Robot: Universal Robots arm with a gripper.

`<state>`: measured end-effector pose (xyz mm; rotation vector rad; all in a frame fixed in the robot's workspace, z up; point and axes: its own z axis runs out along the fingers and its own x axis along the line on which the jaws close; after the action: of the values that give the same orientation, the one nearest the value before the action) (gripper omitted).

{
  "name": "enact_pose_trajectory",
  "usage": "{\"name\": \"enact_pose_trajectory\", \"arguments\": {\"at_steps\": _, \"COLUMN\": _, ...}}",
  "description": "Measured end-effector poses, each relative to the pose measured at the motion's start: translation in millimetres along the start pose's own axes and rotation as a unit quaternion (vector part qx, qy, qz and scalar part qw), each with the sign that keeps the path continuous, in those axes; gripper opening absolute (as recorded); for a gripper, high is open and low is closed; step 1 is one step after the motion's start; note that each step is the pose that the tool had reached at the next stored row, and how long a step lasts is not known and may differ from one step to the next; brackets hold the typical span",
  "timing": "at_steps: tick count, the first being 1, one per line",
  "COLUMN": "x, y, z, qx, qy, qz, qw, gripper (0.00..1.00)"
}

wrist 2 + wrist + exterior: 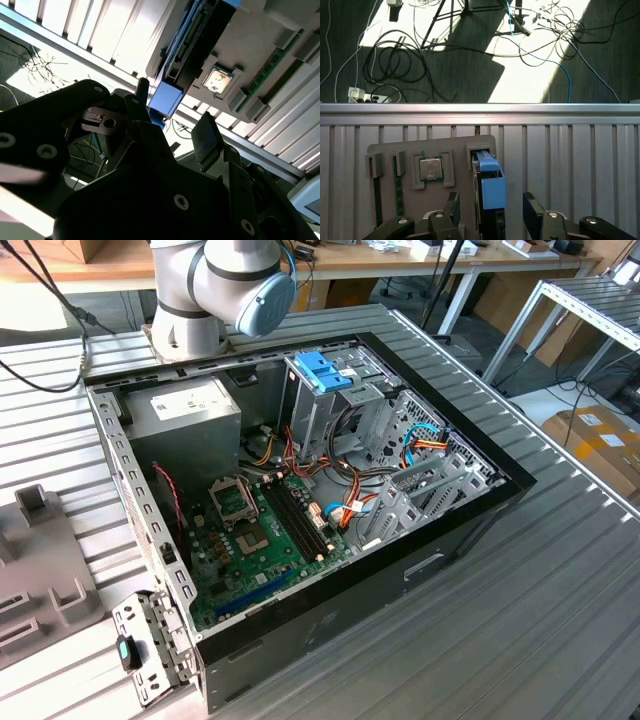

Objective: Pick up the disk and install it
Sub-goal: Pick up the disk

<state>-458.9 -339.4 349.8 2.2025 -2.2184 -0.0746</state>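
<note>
The disk [491, 184], a flat rectangular metal hard drive seen edge-on with a blue plastic side rail, stands upright in a slot of the grey plastic holder tray [457, 150], directly between my fingers [451, 204]. I judge it stiff, dense and sensitive to shock, with slick faces, so I should clamp squarely on its two broad sides. My gripper [491, 200] is partly open and holds nothing, with a gap either side of the drive. Just outside one finger, a square silver processor chip [430, 168] sits in the same tray.

We see the case [330, 610] on the table [520, 620], tray [45, 585] at its 9 o'clock in the exterior view. The disk [492, 190] sits in the tray beside the chip [430, 168].
</note>
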Motion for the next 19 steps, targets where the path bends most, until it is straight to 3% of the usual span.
{"name": "enact_pose_trajectory", "arguments": {"at_steps": 19, "x": 0.2, "y": -0.3, "z": 6.1, "qx": 0.0000, "qy": 0.0000, "qz": 0.000, "qw": 1.00000, "gripper": 0.62}}
